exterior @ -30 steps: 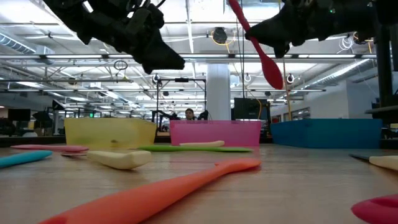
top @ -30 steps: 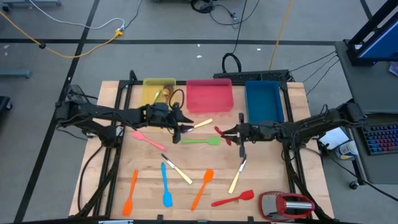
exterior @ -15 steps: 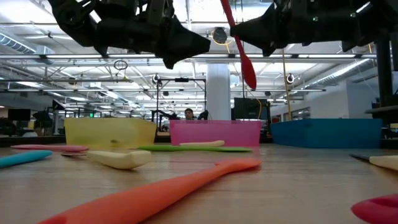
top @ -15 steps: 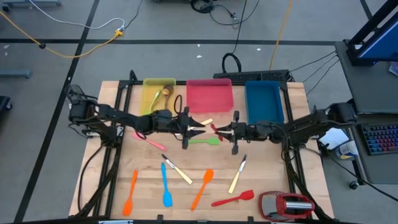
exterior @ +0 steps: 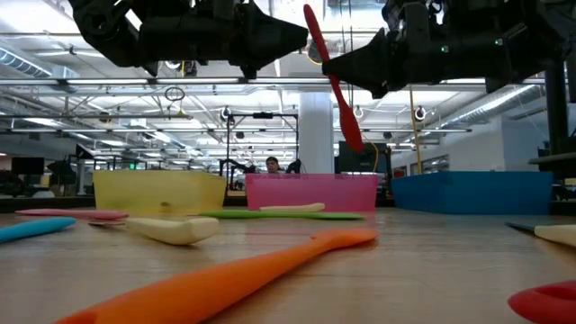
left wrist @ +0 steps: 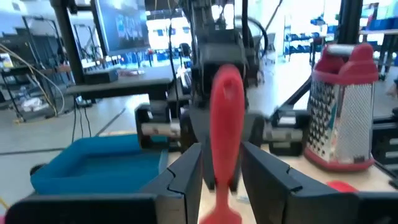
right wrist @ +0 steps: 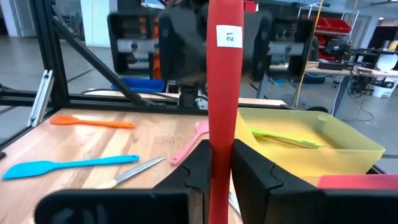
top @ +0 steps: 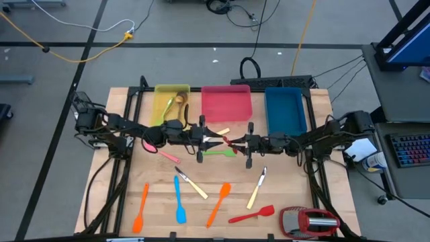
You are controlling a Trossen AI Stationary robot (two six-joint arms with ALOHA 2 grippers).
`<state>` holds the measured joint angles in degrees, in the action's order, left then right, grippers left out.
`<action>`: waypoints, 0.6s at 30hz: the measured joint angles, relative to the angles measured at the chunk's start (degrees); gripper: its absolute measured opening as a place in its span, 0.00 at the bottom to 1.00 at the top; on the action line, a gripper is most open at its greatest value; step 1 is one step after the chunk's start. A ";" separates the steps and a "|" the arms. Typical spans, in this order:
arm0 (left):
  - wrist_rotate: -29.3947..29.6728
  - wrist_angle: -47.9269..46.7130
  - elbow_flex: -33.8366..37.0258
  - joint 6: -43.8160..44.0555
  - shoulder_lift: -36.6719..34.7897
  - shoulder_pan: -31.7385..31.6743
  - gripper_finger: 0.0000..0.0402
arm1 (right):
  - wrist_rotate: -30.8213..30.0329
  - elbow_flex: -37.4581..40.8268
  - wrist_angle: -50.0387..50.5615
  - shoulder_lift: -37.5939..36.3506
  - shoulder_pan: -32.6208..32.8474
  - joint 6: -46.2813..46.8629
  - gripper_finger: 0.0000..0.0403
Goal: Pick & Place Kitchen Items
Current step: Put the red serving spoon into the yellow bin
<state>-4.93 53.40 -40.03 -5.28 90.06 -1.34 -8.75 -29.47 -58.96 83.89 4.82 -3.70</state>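
Looking down, we see a pale wooden table [top: 282, 202] on a grey floor, with a big open workshop behind it in the low view. Yellow [top: 163, 94], pink [top: 226, 102] and blue trays [top: 285, 109] line its far edge; a red-and-silver grater [top: 309, 220] sits at the near right corner.

On the red spatula [right wrist: 222, 106] we read a small white sticker marked "21".

Our right gripper [top: 243, 142] is clamped narrowly on the spatula's handle, holding it in the air above the table's middle. In the low view the spatula [exterior: 331, 76] hangs steeply, blade end downward and handle end tilted up toward the left arm. Our left gripper [top: 205, 140] meets it head-on, fingers [left wrist: 186, 177] partly apart on either side of the spatula; whether they touch it we cannot tell.

Other utensils lie scattered: an orange spatula [top: 218, 204], a blue spatula [top: 179, 200], a green spatula [top: 220, 152].
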 joint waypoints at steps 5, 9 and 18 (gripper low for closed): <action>0.00 0.44 0.00 -0.02 -0.02 0.00 0.28 | -0.09 -1.07 -0.79 1.57 -0.47 0.00 0.10; -0.02 0.40 0.00 0.84 -0.02 0.00 0.28 | 0.07 -3.17 -0.98 3.57 -1.30 0.00 0.10; -0.61 0.70 0.00 1.09 -0.02 0.00 0.28 | 2.86 -3.96 -1.51 4.29 -2.25 -0.08 0.10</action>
<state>-5.54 54.10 -40.03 -4.18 90.04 -1.34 -5.90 -33.43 -60.47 88.18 2.57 -3.79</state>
